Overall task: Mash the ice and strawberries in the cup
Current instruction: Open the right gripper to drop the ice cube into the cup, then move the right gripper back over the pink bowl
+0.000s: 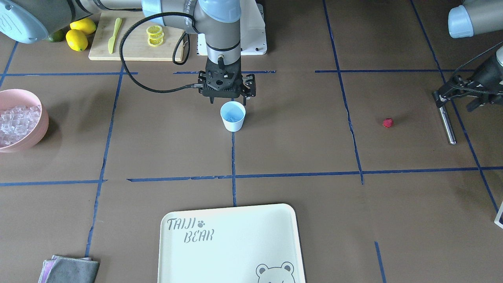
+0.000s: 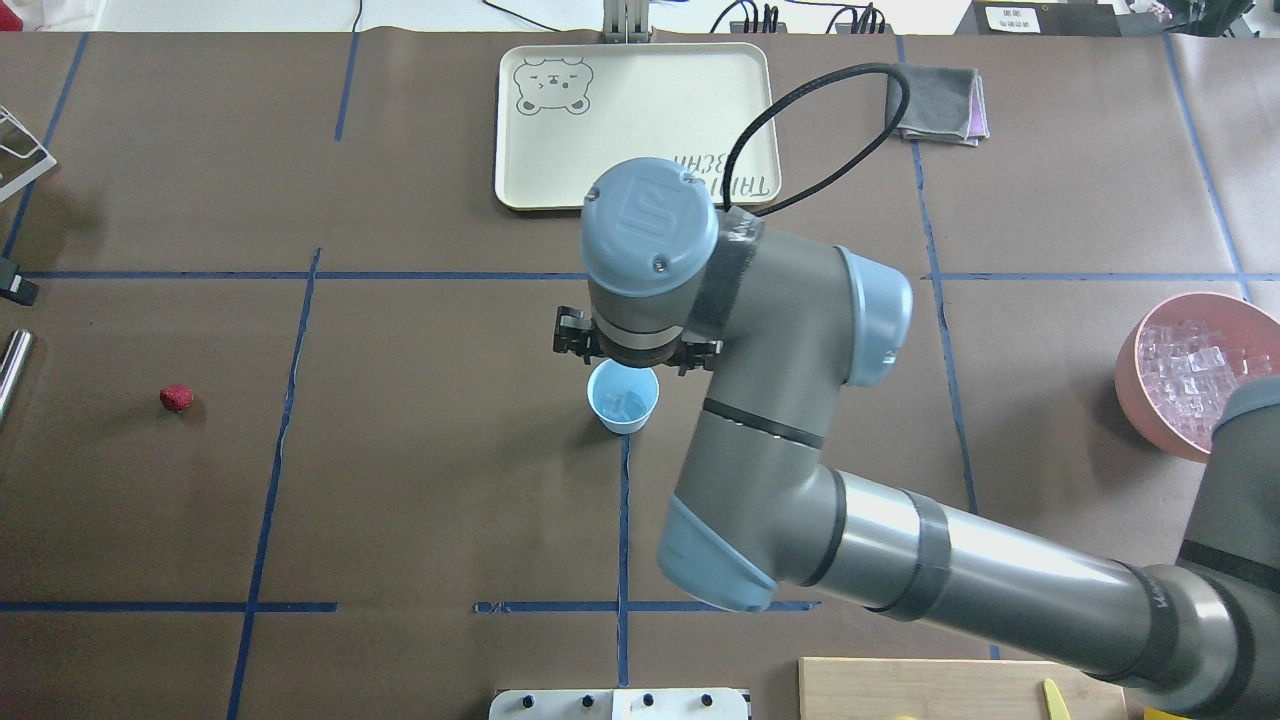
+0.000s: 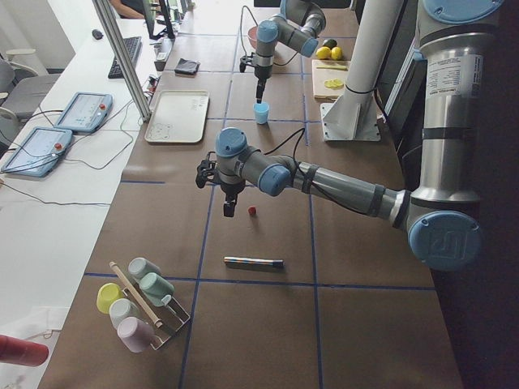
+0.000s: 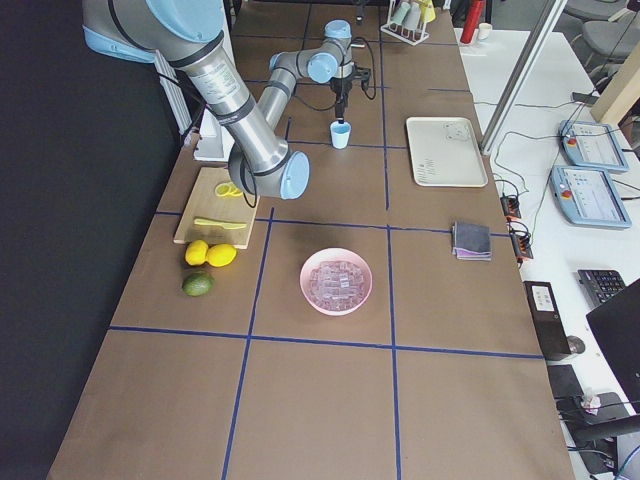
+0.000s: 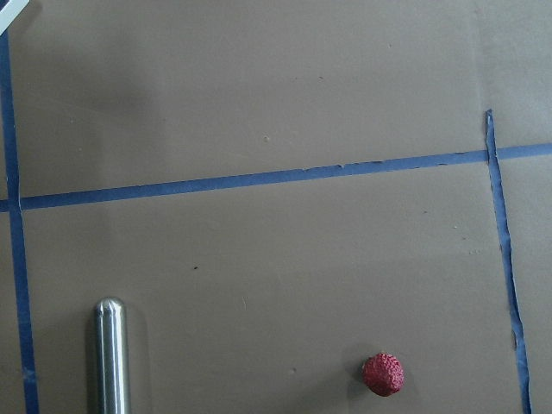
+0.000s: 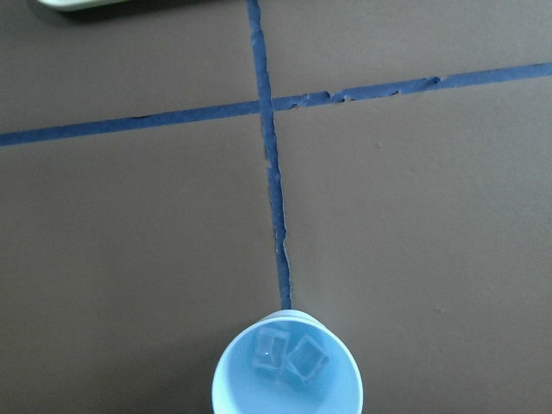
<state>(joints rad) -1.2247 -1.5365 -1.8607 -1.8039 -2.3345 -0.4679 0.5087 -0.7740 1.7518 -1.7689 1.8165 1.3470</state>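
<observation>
Cup [image 1: 232,116] upright on table [image 1: 298,149], two ice cubes [image 6: 289,355] inside; right claw [image 1: 228,100] spread, empty, just above. Strawberry [image 1: 388,123] lies well apart, near left claw [image 3: 229,209], which is open and empty. Advise centring overhead, pinching gently.

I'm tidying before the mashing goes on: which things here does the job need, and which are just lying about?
Needed: cup, ice cubes in it, strawberry, pink bowl of spare ice, probably the metal rod.
Lying about: tray, folded cloth, cutting board, lemon slices, whole lemons, yellow knife.
</observation>
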